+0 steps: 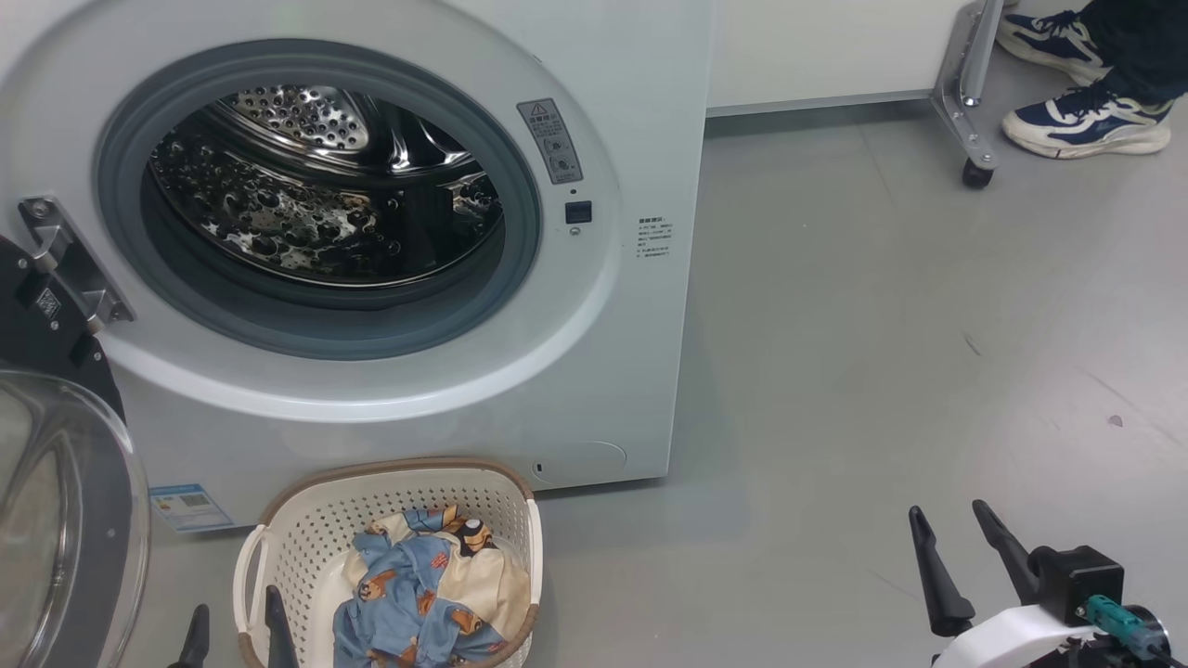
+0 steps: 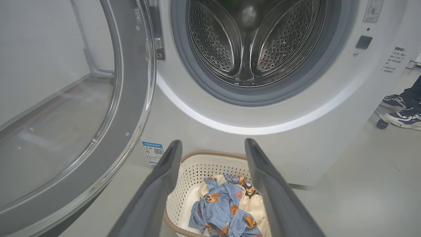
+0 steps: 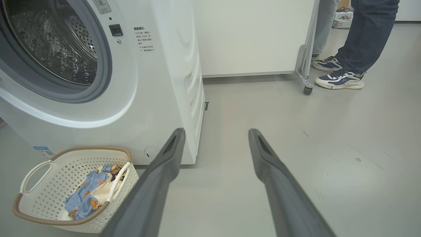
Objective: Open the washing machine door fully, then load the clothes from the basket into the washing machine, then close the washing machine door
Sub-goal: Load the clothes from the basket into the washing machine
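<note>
The washing machine (image 1: pixel 594 371) is cut off at the top and left of the head view, so its controls cannot be seen. Its white front is smooth, with a grey rubber gasket around a perforated steel drum (image 1: pixel 306 204) that looks empty. The door (image 1: pixel 56 520) stands swung wide open on the left hinge. Only part of its glossy dark ring and bulging clear glass shows at the lower left edge.

The floor (image 1: pixel 882 371) is plain grey and faintly scuffed. At the top right stand a person's blue-and-white trainers (image 1: pixel 1086 125), legs cut off, beside a metal frame leg on a castor (image 1: pixel 970 93).

The basket (image 1: pixel 306 520), cream perforated plastic with a brown woven-look rim, sits on the floor just in front of the machine's foot, below the drum opening. Its near end is cropped. The clothes (image 1: pixel 418 594) lie crumpled inside it, soft blue and cream fabric with orange bears. A blue sticker (image 1: pixel 188 506) marks the machine's lower left corner, its print too small to read.

The left fingers (image 2: pixel 154 194) are spread apart and empty, pointing nearly level toward the machine's front, with their arm out of frame. The right fingers (image 1: pixel 937 575) are likewise spread and empty, above bare floor well to the right.
</note>
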{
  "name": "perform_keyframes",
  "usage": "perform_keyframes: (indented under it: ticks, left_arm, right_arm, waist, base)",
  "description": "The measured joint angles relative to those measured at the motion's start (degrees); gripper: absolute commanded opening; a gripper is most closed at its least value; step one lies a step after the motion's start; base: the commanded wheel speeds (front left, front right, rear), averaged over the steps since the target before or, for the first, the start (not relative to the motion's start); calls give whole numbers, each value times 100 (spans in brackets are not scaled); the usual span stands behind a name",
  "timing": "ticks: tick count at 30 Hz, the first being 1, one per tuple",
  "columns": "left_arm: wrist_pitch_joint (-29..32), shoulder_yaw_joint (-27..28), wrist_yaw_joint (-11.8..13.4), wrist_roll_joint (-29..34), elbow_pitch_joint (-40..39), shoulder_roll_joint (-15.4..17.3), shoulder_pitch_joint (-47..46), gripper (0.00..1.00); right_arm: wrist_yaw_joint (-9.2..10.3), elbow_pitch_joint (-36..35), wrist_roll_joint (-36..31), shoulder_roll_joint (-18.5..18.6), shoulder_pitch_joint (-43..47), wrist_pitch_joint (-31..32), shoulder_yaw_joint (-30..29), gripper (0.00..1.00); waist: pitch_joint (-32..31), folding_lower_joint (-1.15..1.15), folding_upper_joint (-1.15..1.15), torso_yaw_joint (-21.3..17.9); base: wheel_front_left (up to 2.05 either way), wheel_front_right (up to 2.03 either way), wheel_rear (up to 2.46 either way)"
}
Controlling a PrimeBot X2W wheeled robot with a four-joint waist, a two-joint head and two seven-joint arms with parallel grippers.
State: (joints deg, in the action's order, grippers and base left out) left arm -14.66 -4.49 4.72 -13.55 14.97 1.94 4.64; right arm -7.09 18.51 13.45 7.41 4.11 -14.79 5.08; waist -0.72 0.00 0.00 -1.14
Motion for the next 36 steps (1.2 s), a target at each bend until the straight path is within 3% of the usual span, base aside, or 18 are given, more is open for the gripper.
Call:
perform_keyframes:
  ticks: [9,15,36]
  left_arm:
    - [0,-176,-3,190,119,1,1,100]
    - [214,-331,-137,101,512,0,-79,100]
    - [1325,-54,-449,-210,1694,415,-1891,100]
  right_arm:
    - [0,-29,11,-27,-10,0,121,100]
    - [0,-151,35,-30,-144,0,179,100]
    - [0,-598,177,-105,-966,0,683,100]
  waist:
    - [170,0,0,-179]
    - [498,0,0,-299]
    - [2091,0,0,-979]
  base:
    - [0,0,0]
    - [0,0,0]
    - [0,0,0]
